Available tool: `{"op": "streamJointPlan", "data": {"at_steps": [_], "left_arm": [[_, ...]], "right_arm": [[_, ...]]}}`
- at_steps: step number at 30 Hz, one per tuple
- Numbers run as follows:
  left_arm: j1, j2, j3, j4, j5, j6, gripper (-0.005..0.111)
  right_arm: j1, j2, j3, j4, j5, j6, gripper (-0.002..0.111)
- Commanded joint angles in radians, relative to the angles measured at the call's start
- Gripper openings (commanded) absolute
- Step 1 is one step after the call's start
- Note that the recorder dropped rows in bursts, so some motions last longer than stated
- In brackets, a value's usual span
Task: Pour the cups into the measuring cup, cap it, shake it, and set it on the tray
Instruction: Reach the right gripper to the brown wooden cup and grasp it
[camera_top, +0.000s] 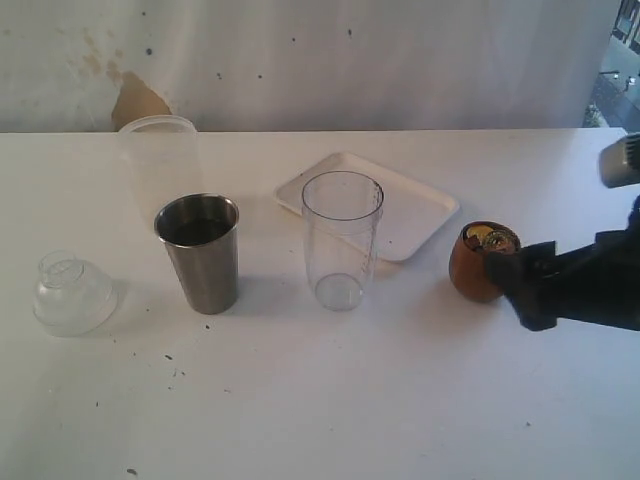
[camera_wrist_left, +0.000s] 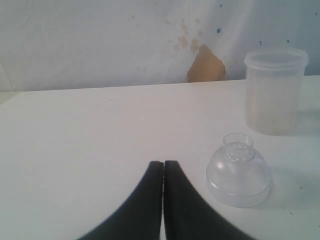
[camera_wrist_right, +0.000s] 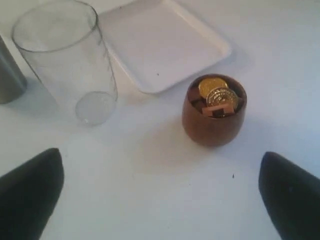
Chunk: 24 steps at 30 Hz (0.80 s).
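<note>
The steel tumbler (camera_top: 200, 252) stands left of centre with dark contents. To its right stands the clear measuring cup (camera_top: 341, 238) (camera_wrist_right: 70, 60), empty. The white tray (camera_top: 400, 205) (camera_wrist_right: 160, 45) lies behind it. The brown wooden cup (camera_top: 478, 262) (camera_wrist_right: 215, 111) holds gold coin-like pieces at the right. My right gripper (camera_top: 512, 275) (camera_wrist_right: 160, 185) is open, its fingers wide apart just short of the wooden cup. My left gripper (camera_wrist_left: 163, 167) is shut with nothing in it, beside a clear domed cap (camera_wrist_left: 239, 171) (camera_top: 73, 293); it does not show in the exterior view.
A frosted plastic tub (camera_top: 160, 160) (camera_wrist_left: 274, 90) stands at the back left near the wall. The white table (camera_top: 320, 410) carries small dark specks at the front left. Its far edge meets a stained wall.
</note>
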Motion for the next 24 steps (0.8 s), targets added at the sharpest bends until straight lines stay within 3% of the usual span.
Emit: {"op": "streamJointPlan", "data": {"at_steps": [1,8,14,24], "left_arm": [[-0.004,-0.003,0.005,-0.008,-0.006,-0.004,0.001],[-0.004,-0.003,0.005,-0.008,-0.006,-0.004,0.001],[-0.004,-0.003,0.005,-0.008,-0.006,-0.004,0.001],[-0.004,-0.003,0.005,-0.008,-0.006,-0.004,0.001]], "right_arm": [[0.004,0.159,0.000,0.041,-0.182,-0.025,0.105],[0.004,0.339,0.067,0.014,-0.578,0.021,0.105],[0.004,0.506,0.128,-0.290,-0.819,0.251,0.105],[0.004,0.716,0.126,-0.167,-0.998,0.171,0.105]]}}
